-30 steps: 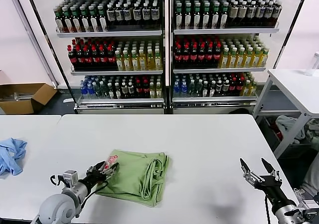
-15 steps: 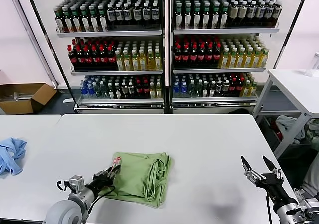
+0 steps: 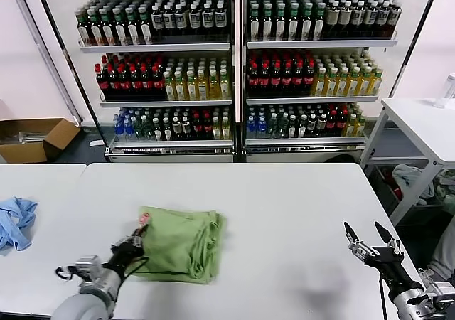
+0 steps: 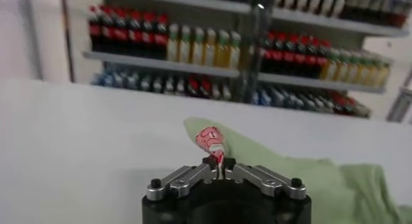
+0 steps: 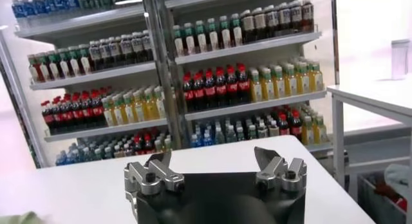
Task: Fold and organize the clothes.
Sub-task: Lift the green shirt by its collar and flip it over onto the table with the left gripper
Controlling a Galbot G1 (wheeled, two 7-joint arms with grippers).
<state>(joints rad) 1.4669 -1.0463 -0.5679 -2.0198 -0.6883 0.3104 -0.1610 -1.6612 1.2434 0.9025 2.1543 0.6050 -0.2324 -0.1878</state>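
Left pincer (image 3: 132,243) low at the near edge of the white table (image 3: 284,206), clamped tight on the red-printed corner of the folded green shirt (image 3: 181,243), which lies bunched left of the table's centre. Right pincer (image 3: 370,240) hovers apart at the near right, fingers spread wide, holding nothing. Farther left a blue cloth (image 3: 14,220); beyond, bottle shelves (image 3: 234,71).

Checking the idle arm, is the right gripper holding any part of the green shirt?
No, the right gripper is open over bare table, far from the green shirt.
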